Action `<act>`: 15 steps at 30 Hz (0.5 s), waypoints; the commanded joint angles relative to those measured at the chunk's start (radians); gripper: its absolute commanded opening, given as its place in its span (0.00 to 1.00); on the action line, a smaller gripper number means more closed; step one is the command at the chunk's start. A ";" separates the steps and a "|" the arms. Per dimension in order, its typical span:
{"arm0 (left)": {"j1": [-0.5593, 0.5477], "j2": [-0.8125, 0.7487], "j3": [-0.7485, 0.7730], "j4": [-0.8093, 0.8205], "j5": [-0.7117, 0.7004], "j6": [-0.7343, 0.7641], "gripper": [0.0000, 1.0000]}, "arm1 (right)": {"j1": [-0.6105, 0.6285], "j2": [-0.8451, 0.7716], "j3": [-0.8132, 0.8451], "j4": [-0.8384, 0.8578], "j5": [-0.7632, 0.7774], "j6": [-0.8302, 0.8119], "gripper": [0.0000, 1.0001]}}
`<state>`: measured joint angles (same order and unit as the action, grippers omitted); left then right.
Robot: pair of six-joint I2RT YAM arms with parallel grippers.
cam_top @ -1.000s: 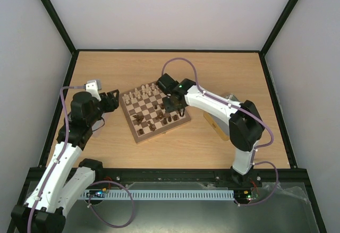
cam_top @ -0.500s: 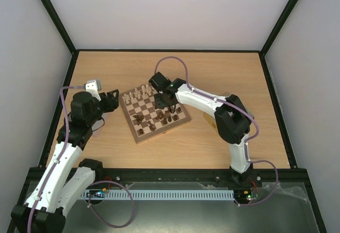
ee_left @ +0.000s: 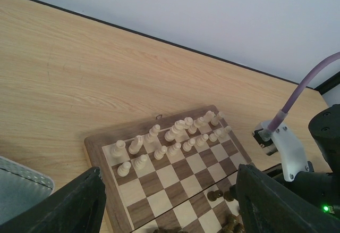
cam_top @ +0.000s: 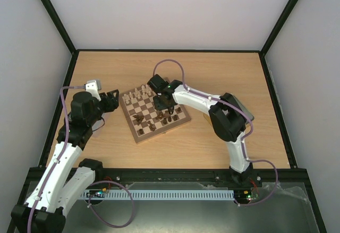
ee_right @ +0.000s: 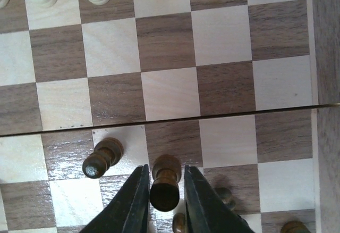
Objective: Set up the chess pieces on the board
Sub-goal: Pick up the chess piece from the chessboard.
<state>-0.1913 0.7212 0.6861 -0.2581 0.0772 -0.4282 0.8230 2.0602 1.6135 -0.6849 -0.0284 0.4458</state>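
The board (cam_top: 139, 136) lies at the table's middle, turned a little. Cream chess pieces (cam_top: 141, 92) stand in two rows on its far side, also in the left wrist view (ee_left: 175, 134). Dark brown pieces (cam_top: 159, 120) cluster on its near side. My right gripper (cam_top: 161, 104) is low over the board (ee_right: 170, 92). Its fingers (ee_right: 135, 201) stand close on either side of an upright dark pawn (ee_right: 165, 182) on a dark square, with a thin gap on each side. Another dark pawn (ee_right: 102, 157) stands one square to the left. My left gripper (cam_top: 111, 101) hangs wide open and empty left of the board (ee_left: 93, 149).
A silver tray's edge (cam_top: 243, 109) shows behind my right arm's elbow. A grey object (ee_left: 21, 185) sits at the lower left of the left wrist view. Black frame rails and white walls enclose the wooden table (cam_top: 223, 73).
My right gripper has moved left across the board's near half and come to rest around the dark pawn. The left arm has not moved.
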 commanded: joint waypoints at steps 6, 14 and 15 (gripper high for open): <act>0.001 -0.005 -0.012 -0.003 -0.007 0.013 0.69 | 0.004 -0.010 0.031 0.052 0.033 -0.001 0.10; 0.001 -0.006 -0.010 0.000 -0.007 0.013 0.69 | 0.005 -0.172 -0.048 0.066 0.153 0.033 0.10; 0.001 -0.007 -0.010 -0.001 -0.008 0.013 0.69 | 0.005 -0.197 -0.072 0.069 0.176 0.040 0.10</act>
<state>-0.1913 0.7208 0.6857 -0.2577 0.0772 -0.4282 0.8230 2.0018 1.5978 -0.6373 0.0296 0.4568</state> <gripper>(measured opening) 0.692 0.102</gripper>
